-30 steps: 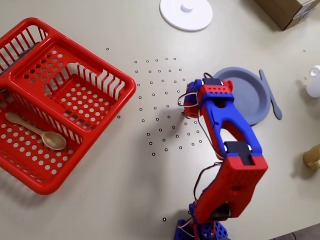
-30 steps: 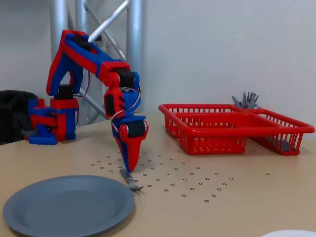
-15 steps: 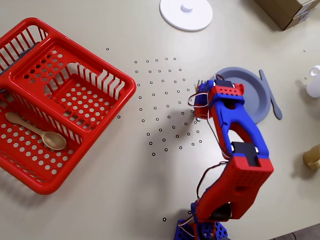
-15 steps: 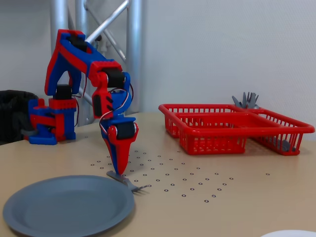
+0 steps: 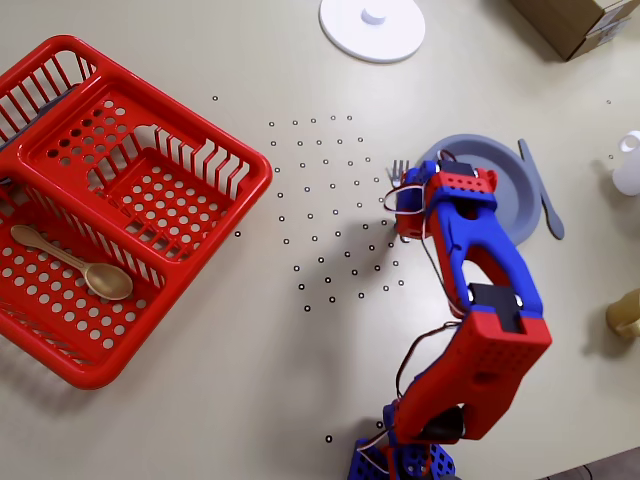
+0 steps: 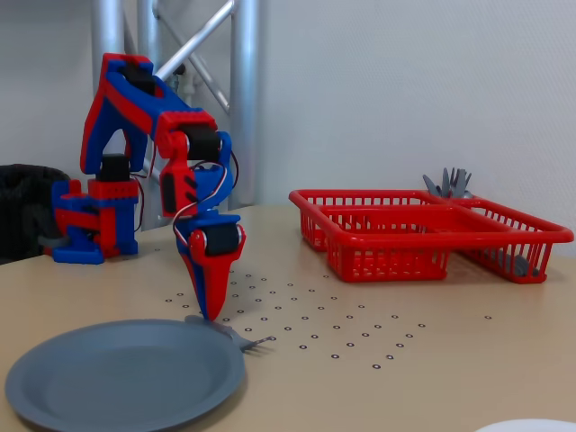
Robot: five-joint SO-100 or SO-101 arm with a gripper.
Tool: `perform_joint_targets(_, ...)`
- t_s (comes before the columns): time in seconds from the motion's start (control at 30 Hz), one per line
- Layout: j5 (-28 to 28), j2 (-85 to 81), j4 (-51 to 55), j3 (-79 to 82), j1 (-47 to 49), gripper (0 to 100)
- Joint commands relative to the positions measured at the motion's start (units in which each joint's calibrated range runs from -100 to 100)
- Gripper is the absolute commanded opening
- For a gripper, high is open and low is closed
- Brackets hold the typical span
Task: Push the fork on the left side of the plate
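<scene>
The grey-blue fork [image 5: 399, 169] lies on the table by the left rim of the grey-blue plate [image 5: 505, 170] in the overhead view. Only its tines show there; the handle is hidden under the arm. In the fixed view the fork [image 6: 241, 337] lies at the plate's [image 6: 117, 378] right edge, tines pointing right. My gripper [image 5: 404, 212] points straight down, jaws together and holding nothing. In the fixed view its tip [image 6: 209, 311] rests at the fork's handle end, by the plate rim.
A red basket [image 5: 120, 200] holding a tan spoon [image 5: 75, 262] sits left. A grey-blue knife [image 5: 541, 192] lies right of the plate. A white disc [image 5: 372, 28], a cardboard box [image 5: 575, 20] and small objects [image 5: 628, 165] line the far and right edges.
</scene>
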State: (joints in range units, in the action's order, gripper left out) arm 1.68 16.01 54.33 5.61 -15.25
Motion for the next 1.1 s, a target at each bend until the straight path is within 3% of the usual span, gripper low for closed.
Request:
perform_joint_targets(0.0, -0.73, 0.22, -0.44, -2.7, -1.98, 0)
perform_joint_targets(0.4, -2.34, 3.26, -1.89, -5.06, -4.13, 0)
perform_joint_targets(0.6, 0.49, 0.22, -4.07, -1.44, -0.4, 0)
perform_joint_targets(0.8, 3.66, -7.9, -4.15, 3.28, 5.92, 0)
perform_joint_targets(1.07, 1.07, -32.92, -12.92, 22.86, 8.36, 0)
